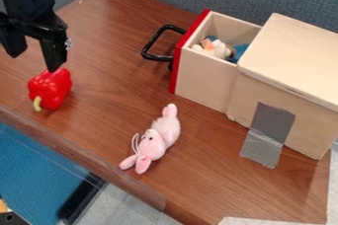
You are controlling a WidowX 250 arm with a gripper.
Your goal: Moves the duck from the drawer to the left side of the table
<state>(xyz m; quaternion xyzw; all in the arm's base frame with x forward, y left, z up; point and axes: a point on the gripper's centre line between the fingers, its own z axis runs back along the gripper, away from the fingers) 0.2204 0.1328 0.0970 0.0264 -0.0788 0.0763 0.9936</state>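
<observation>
The black gripper (34,60) hangs at the upper left, its two fingers spread wide with nothing between them; the right fingertip is over the red pepper's top. At the upper right, the wooden drawer (206,78) with a red front and black handle is pulled out of its box. Inside it lies a small white and orange plush toy (214,48), seemingly the duck, beside something blue. The drawer's walls hide the toy's lower part. Gripper and toy are far apart, with the drawer handle between them.
A red pepper (50,89) sits on the wooden table (112,36) at the left. A pink plush rabbit (155,139) lies near the front edge. The wooden box (294,63) stands at the right, with grey tape down its side.
</observation>
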